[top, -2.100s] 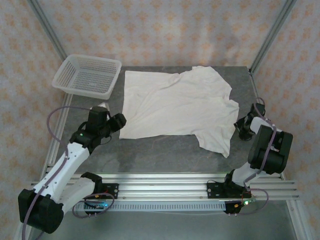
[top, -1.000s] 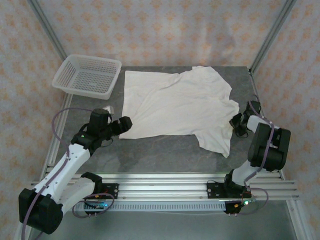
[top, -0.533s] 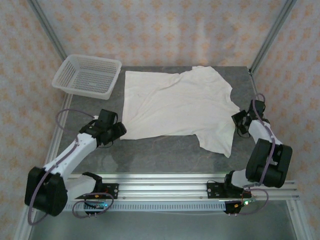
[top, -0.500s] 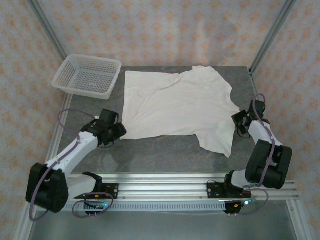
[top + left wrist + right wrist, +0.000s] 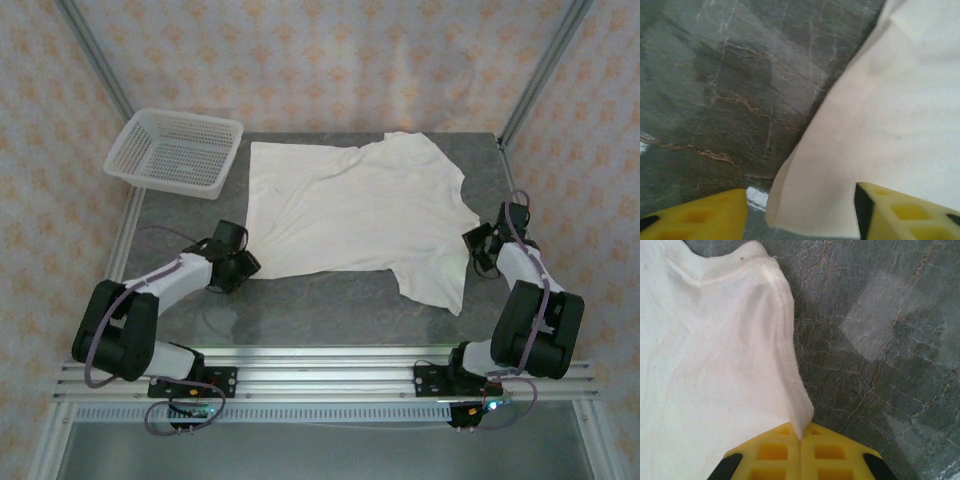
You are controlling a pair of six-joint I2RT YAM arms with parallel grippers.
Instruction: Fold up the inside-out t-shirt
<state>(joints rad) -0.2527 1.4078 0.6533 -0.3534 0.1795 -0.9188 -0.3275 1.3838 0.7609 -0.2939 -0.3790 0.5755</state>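
The cream-white t-shirt point(image 5: 355, 215) lies spread flat on the grey stone table, wrinkled, its hem to the left and its sleeves to the right. My left gripper point(image 5: 243, 264) sits at the shirt's near-left hem corner point(image 5: 790, 210); its yellow fingers point(image 5: 695, 217) stand apart, open, with the corner of cloth between them. My right gripper point(image 5: 478, 243) is at the shirt's right side, where its yellow fingers point(image 5: 772, 452) are pressed together on the edge of a shoulder by the neckline, the cloth pinched between them.
A white plastic mesh basket point(image 5: 175, 152) stands at the table's back left corner. Bare grey table point(image 5: 320, 305) runs along the front of the shirt. Metal frame posts rise at the back corners, and an aluminium rail point(image 5: 330, 365) crosses the near edge.
My left gripper has swung down and forward to the shirt's near-left corner. My right gripper moved up to the shirt's shoulder by the neckline and shut on its edge, tugging it slightly.
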